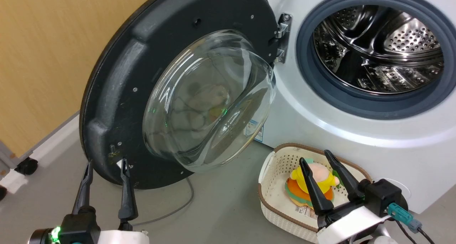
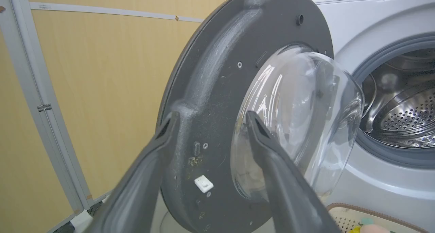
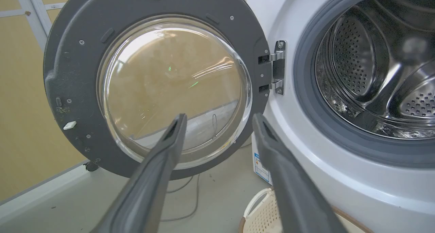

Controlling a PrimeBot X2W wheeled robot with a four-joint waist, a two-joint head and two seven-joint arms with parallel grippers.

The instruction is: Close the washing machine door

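Door: the large round black washing machine door (image 1: 117, 94), matte dark plastic on its inner face, stood swung wide open at the left of the machine, with that inner face turned toward the robot.
Window: a bulging clear glass bowl window (image 1: 210, 101) stuck out from the middle of the door.
Hinge: a metal hinge (image 1: 283, 37) joined the door's right edge to the machine's front.
Machine: the big white front-loading washing machine (image 1: 356, 137) stood on the grey floor (image 1: 221, 208). Its mouth was uncovered, showing the perforated steel drum (image 1: 381, 48) ringed by a grey rubber gasket (image 1: 306, 69).
Sticker: a small blue sticker (image 1: 254, 128) sat low on the machine's front, near its left corner and partly behind the glass.
Catch: a small white catch (image 2: 204, 184) sat on the door's inner face near its lower left rim.
Left gripper: the left gripper (image 1: 106, 164) had its fingers spread apart and held nothing. Its tips reached the door's lower left rim, but contact could not be told.
Right gripper: the right gripper (image 1: 315, 156) had its jaws parted and empty. It hung over the basket, well apart from the door.
Basket: a cream perforated basket (image 1: 281, 158) with a brown rim sat on the floor just beside the machine's front. It held a yellow-and-orange plush toy (image 1: 320, 180).
Cable: a thin grey cable (image 1: 178, 208) lay on the floor below the door.
Backdrop: a tan wood-grain panel (image 1: 53, 58) rose behind the door.
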